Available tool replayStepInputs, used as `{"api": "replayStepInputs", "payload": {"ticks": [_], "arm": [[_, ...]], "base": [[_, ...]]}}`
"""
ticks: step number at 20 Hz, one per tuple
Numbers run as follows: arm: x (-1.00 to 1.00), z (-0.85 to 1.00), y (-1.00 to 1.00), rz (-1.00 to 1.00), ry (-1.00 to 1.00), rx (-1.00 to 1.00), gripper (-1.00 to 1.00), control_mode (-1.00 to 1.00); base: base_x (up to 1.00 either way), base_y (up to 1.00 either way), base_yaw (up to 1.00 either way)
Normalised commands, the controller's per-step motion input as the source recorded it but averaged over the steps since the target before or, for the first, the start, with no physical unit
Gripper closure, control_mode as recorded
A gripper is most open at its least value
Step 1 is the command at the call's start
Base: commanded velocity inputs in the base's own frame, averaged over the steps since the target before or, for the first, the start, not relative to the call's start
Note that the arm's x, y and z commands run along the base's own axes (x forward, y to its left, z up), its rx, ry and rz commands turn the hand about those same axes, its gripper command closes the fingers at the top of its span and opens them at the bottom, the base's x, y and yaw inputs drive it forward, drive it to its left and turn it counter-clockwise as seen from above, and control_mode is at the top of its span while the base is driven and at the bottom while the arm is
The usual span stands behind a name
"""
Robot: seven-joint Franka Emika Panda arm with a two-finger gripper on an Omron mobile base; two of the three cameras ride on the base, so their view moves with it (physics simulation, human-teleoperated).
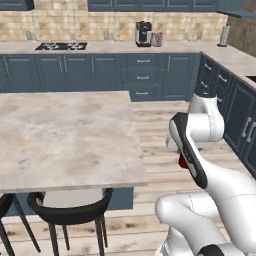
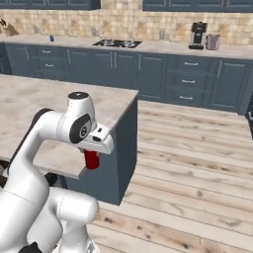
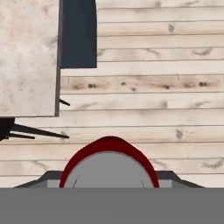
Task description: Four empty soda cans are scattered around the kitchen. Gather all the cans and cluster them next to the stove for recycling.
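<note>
The big stone table (image 1: 65, 135) has a pale, speckled top and a dark blue side. It sits just beside the jaws, and its corner is near them. Under the jaws is the wooden floor (image 3: 166, 87), made of long light planks. Black stools (image 1: 67, 212) stand on the floor at the table's edge. Far past the jaws, a long counter (image 2: 163, 47) runs along the wall. On it are the stove (image 2: 117, 43), a coffee machine (image 2: 198, 35) and a tiny blue can (image 2: 51, 38)
</note>
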Motion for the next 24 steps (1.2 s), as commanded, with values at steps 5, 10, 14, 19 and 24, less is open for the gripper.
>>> {"api": "replayStepInputs", "payload": {"ticks": [5,10,14,19,24], "arm": [[0.0,0.0,0.0,0.0,0.0,0.0,1.0,1.0],[0.0,0.0,0.0,0.0,0.0,0.0,1.0,1.0],[0.0,0.0,0.0,0.0,0.0,0.0,1.0,1.0],[0.0,0.0,0.0,0.0,0.0,0.0,1.0,1.0],[0.0,0.0,0.0,0.0,0.0,0.0,1.0,1.0]], "base": [[-0.03,-1.0,-0.01],[0.24,-0.97,-0.3],[0.86,-0.81,-0.33],[1.0,-0.48,-0.22],[1.0,0.0,-0.03]]}}
